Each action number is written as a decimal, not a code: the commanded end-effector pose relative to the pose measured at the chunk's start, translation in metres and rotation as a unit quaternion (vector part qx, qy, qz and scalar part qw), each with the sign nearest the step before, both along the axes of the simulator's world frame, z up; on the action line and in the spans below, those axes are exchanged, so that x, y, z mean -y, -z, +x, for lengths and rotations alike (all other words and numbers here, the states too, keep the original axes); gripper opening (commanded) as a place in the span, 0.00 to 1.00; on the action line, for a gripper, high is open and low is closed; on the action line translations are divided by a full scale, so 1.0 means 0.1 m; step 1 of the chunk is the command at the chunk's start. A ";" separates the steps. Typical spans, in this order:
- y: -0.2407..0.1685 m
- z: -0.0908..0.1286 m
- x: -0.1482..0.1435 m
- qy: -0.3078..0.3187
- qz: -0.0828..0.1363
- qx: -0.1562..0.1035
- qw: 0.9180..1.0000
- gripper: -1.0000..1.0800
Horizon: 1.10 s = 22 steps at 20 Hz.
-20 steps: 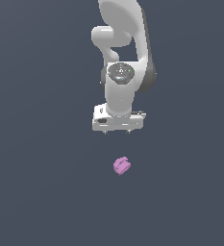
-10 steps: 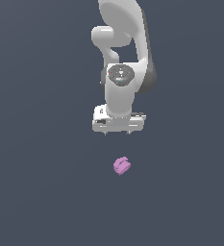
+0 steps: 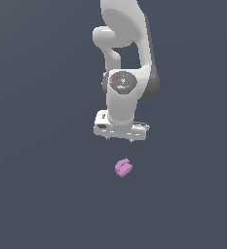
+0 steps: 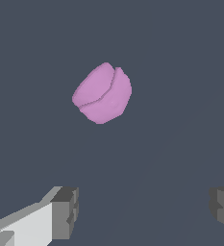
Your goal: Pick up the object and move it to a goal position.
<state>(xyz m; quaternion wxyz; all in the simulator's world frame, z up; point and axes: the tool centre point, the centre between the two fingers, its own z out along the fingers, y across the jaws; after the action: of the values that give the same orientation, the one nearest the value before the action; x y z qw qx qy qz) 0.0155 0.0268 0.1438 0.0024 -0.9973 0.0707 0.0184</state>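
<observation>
Reaching down from the top of the exterior view, the white arm point(image 3: 127, 63) holds its wrist vertical, the gripper point(image 3: 120, 138) pointing straight down at the frame's centre. The fingers point(image 4: 65, 211) stand wide apart with nothing between them, as the wrist view shows. The object point(image 3: 123, 168), a small pink-purple chunk with a groove across it, lies just below the gripper, apart from it, on the flat dark grey ground point(image 3: 37, 185).
</observation>
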 end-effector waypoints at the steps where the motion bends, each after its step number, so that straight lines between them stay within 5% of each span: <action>1: 0.03 0.07 -0.01 0.030 0.000 0.001 1.000 0.96; 11: 0.19 0.37 -0.05 0.165 -0.004 0.005 0.986 0.96; 22: 0.36 0.66 -0.12 0.300 -0.008 0.011 0.954 0.96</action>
<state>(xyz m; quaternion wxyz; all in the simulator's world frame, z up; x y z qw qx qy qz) 0.0780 0.0380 0.1096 0.0008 -0.9366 0.3503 0.0061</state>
